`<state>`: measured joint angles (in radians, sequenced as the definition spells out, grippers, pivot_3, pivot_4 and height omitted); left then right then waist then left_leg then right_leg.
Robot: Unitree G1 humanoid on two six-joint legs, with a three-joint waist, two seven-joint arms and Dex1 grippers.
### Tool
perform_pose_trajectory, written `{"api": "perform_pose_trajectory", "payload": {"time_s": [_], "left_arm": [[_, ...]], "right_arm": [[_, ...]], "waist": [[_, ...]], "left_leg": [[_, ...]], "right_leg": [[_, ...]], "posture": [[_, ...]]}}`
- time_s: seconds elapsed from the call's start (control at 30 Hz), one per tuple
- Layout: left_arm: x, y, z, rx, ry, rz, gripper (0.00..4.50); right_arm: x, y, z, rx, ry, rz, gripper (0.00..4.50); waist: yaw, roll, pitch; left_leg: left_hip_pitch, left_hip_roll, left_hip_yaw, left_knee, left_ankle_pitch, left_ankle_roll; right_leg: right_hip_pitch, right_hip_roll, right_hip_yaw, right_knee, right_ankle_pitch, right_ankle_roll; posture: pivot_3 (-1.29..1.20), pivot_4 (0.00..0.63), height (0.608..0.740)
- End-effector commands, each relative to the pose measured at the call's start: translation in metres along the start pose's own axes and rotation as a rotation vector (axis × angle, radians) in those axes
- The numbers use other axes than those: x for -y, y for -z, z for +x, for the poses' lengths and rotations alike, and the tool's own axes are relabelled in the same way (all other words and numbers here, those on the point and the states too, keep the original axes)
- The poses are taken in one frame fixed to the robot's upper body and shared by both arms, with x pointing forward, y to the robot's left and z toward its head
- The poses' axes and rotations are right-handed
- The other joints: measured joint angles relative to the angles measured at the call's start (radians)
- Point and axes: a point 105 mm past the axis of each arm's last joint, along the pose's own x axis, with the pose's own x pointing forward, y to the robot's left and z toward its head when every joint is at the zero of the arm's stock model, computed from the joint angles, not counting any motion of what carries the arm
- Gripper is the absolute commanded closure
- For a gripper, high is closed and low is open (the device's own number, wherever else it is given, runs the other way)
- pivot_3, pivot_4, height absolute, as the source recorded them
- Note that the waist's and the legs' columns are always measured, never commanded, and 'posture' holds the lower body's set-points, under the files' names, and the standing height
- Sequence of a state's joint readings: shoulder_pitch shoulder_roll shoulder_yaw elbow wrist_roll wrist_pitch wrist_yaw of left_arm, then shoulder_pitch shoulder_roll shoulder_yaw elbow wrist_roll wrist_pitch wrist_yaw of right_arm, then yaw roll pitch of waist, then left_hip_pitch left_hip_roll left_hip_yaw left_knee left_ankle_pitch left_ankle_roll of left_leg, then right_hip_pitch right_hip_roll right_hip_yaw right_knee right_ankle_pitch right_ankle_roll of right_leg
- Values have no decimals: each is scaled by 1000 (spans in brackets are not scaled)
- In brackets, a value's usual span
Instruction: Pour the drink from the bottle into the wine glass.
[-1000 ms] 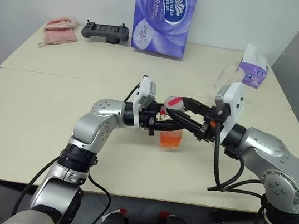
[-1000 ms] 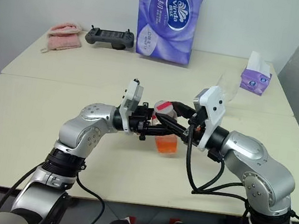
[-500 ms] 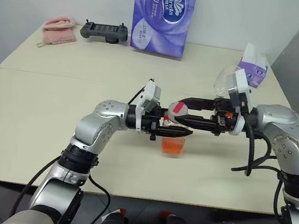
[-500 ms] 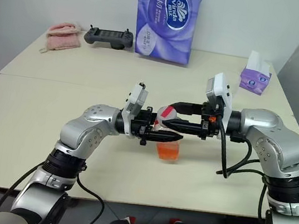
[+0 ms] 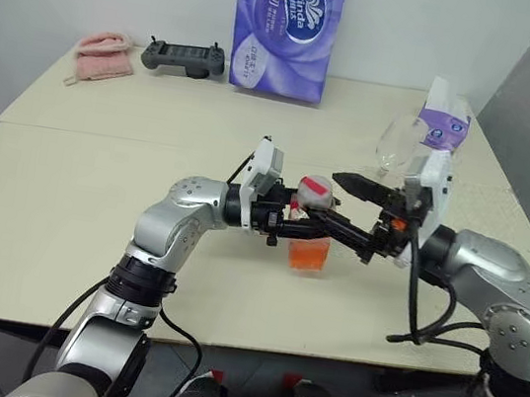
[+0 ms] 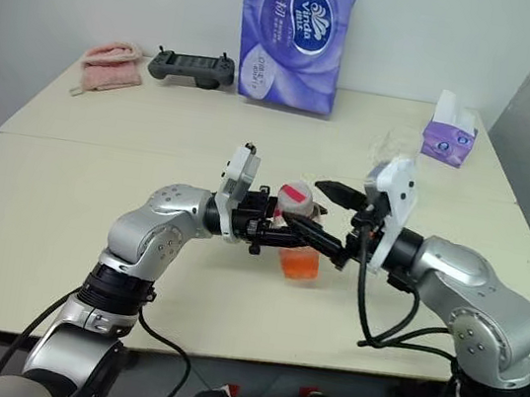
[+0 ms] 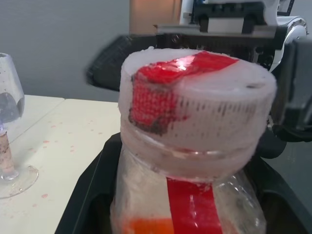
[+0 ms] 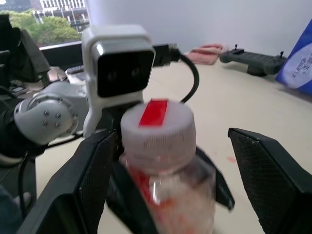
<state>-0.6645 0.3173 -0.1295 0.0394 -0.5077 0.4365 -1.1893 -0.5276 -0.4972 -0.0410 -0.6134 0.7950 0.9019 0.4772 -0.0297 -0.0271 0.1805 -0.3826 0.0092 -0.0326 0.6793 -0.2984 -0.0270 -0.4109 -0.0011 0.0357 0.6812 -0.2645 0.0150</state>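
Upright bottle (image 5: pixel 308 227) clamped at table centre by left gripper (image 5: pixel 312 231), cap (image 8: pixel 157 127) between spread, empty fingers of right gripper (image 5: pixel 346 203), wine glass (image 5: pixel 399 146) well beyond, far right.

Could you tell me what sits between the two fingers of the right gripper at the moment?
The bottle's cap sits in the gap between the open right gripper fingers, untouched by either, as the right wrist view shows.
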Motion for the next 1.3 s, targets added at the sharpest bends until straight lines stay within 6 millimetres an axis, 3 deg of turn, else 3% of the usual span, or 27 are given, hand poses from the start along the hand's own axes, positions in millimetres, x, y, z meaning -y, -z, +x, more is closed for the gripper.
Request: {"api": "perform_pose_trajectory", "payload": {"time_s": [0.03, 0.33, 0.53, 0.73, 1.17, 1.3], "left_arm": [[0, -16, 3, 30, 17, 64, 2324], [-1, -16, 1, 26, 6, 75, 2324], [0, -16, 1, 29, 3, 76, 2324], [-1, -16, 0, 24, 0, 81, 2324], [-2, -17, -1, 15, -10, 87, 2324], [-2, -16, -2, 12, -13, 87, 2324]], "right_arm": [[4, -11, 4, 35, 38, -56, 623], [19, -7, -14, -6, 73, -75, 623], [16, -9, -21, -18, 33, -70, 623], [-1, -11, -12, -2, -49, -45, 623], [-4, -13, 13, 66, -70, -8, 623], [-4, -14, 13, 70, -68, -8, 1915]], "waist": [[1, 0, 0], [1, 0, 0], [1, 0, 0], [1, 0, 0], [1, 0, 0], [1, 0, 0]], "left_leg": [[0, 0, 0, 0, 0, 0], [-1, -1, 0, 0, 0, 1], [-1, -1, 0, 0, 0, 1], [-1, -1, 0, 0, 0, 1], [-1, -1, 0, 0, 0, 1], [-1, -1, 0, 0, 0, 1]], "right_leg": [[0, 0, 0, 0, 0, 0], [0, -2, 0, -2, 0, 0], [0, -2, 0, -1, 0, 0], [0, -1, 0, -1, 0, 0], [0, -2, 0, -1, 0, 0], [0, -2, 0, -1, 0, 0]], "posture": [[0, 150, 740], [0, 150, 740], [0, 150, 740], [0, 150, 740], [0, 150, 740], [0, 150, 740]]}}
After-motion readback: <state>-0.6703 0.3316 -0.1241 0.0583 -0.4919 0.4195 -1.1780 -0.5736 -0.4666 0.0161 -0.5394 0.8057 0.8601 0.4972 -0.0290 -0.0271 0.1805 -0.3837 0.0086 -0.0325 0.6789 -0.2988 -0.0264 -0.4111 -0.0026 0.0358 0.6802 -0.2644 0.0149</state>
